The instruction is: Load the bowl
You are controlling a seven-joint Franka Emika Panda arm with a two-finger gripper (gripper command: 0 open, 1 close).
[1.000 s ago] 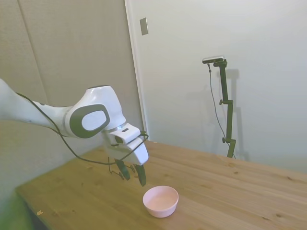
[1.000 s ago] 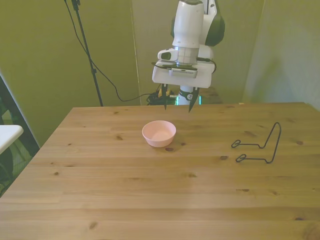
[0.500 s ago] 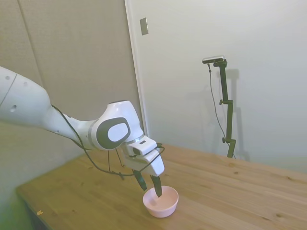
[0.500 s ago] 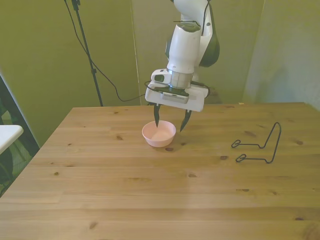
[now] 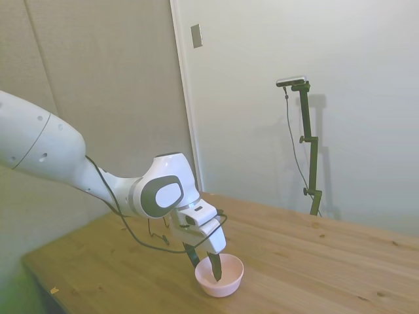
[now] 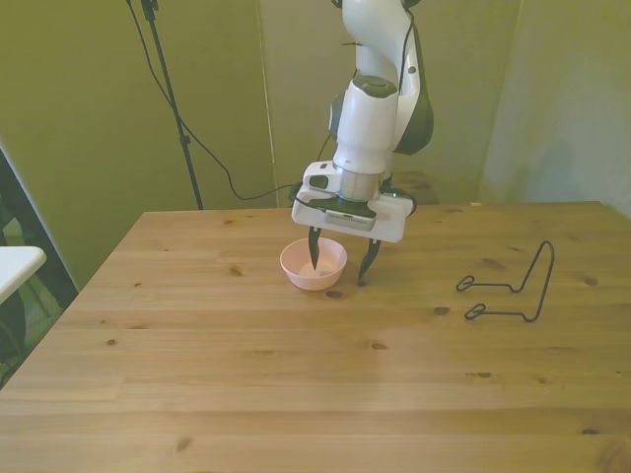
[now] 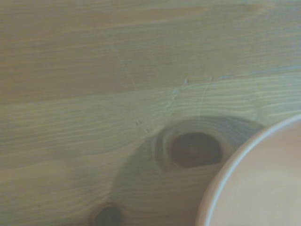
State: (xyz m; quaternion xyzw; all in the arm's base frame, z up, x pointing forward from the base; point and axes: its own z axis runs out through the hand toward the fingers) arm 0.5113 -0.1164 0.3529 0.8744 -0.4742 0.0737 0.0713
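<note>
The pale pink bowl (image 6: 298, 266) stands upright on the wooden table (image 6: 296, 394), toward its far side and a little to the front view's left of centre. It looks empty. My gripper (image 6: 340, 264) is open and lowered over the bowl's rim on the front view's right. One finger (image 6: 314, 256) dips inside the bowl and the other (image 6: 367, 268) hangs just outside it. From the side, the gripper (image 5: 206, 263) shows one finger down in the bowl (image 5: 230, 277). In the wrist view, the bowl's rim (image 7: 221, 181) curves across one corner over bare wood.
A thin black wire stand (image 6: 513, 288) sits on the table at the front view's right, well apart from the bowl. A dark knot (image 7: 194, 149) marks the wood beside the bowl. A black cable loops from the arm's wrist.
The arm has reached forward and down. The open gripper went from hanging above the table's far side to straddling the bowl's rim. The bowl has not moved.
</note>
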